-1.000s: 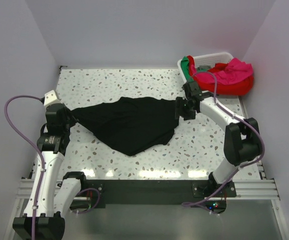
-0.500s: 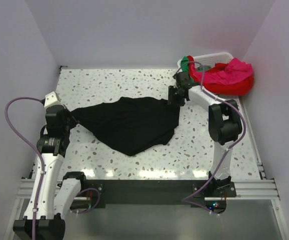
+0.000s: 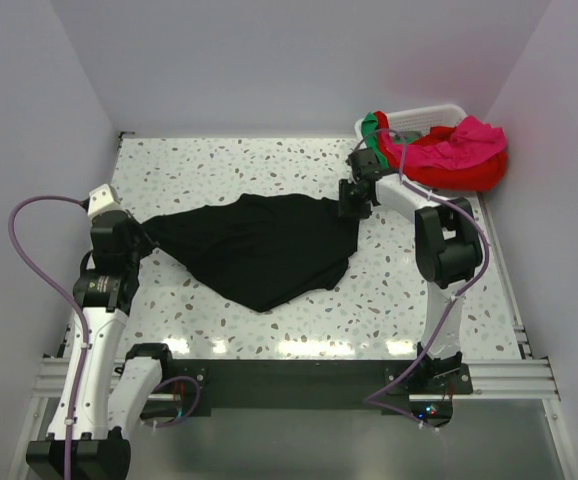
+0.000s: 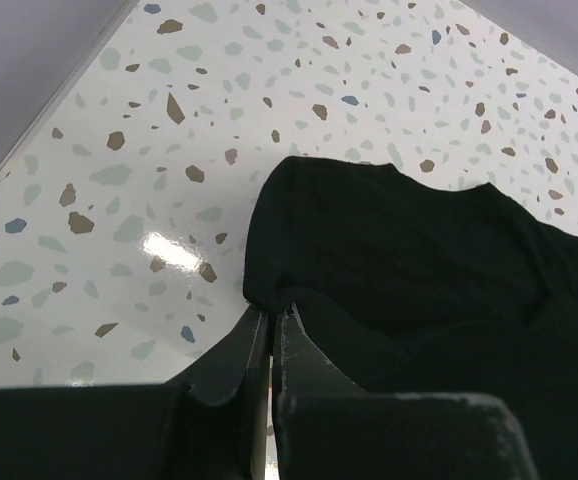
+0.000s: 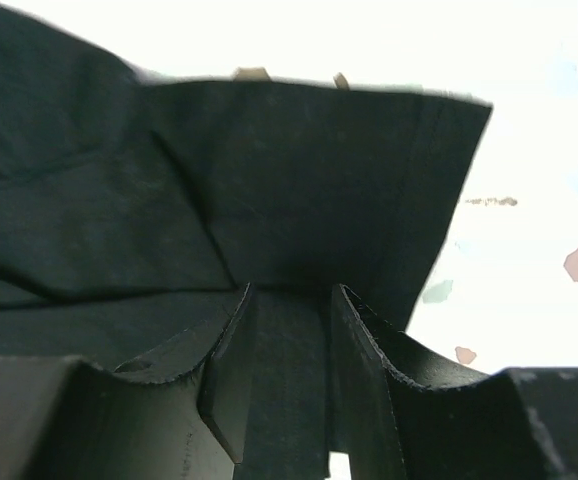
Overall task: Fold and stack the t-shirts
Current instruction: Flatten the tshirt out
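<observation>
While the black t-shirt (image 3: 259, 250) lies spread on the surface (image 3: 229, 165) beside the white basket (image 3: 424, 110), your left jaws pinch its corner farthest from the basket, and your right jaws stand apart over the cloth, short of the corner nearest it.

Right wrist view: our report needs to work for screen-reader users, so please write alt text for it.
A black t-shirt fills most of the frame, one hemmed corner at upper right. Two dark jaws rise from the bottom edge, standing apart, with black cloth showing in the gap. At right lies overexposed, speckled table.
</observation>
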